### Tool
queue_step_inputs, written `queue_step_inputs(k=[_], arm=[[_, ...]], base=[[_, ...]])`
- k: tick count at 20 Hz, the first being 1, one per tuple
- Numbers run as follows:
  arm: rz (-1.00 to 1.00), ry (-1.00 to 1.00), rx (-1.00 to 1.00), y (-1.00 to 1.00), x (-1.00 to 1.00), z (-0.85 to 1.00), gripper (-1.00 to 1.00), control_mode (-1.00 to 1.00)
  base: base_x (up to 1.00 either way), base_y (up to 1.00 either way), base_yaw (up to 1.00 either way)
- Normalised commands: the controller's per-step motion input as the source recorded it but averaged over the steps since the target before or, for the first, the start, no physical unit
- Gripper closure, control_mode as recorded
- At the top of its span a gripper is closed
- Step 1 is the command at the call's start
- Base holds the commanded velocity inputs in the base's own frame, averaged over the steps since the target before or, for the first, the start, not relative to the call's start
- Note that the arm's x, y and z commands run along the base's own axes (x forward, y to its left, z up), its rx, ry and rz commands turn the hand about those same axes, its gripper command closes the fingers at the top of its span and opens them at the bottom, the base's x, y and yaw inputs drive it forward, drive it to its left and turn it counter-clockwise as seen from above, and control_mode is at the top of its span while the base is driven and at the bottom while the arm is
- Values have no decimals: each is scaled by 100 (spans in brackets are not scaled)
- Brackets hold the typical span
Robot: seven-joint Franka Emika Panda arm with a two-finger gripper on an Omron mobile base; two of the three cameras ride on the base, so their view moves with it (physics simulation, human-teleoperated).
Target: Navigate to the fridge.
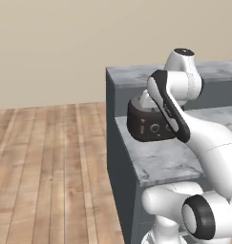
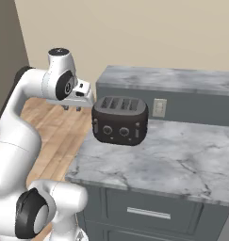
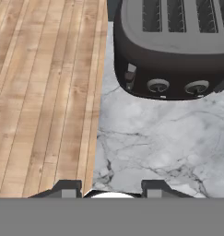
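A tall, plain brownish-grey wall rises along the left edge of the right base view behind my arm. It is the room's side wall, and no fridge shows. My gripper hangs over the left edge of the marble counter, just left of a black toaster. In the hand view the gripper is open, its two fingertips apart with nothing between them, above the counter's edge and the wood floor.
A black four-slot toaster stands on the grey marble counter. Behind it runs a raised ledge with a wall outlet. Open wooden floor stretches left toward a beige wall.
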Motion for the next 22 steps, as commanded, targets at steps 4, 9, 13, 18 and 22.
queue_step_inputs(k=[4,9,13,18,22], arm=[[0,0,0,0,0,0,-100,100],[0,0,0,0,0,0,-100,100],[0,0,0,0,0,0,-100,100],[0,0,0,0,0,0,-100,100],[0,0,0,0,0,0,-100,100]], base=[[-3,0,0],[-29,2,0],[-37,4,-10],[-5,11,-30],[1,18,-55]])
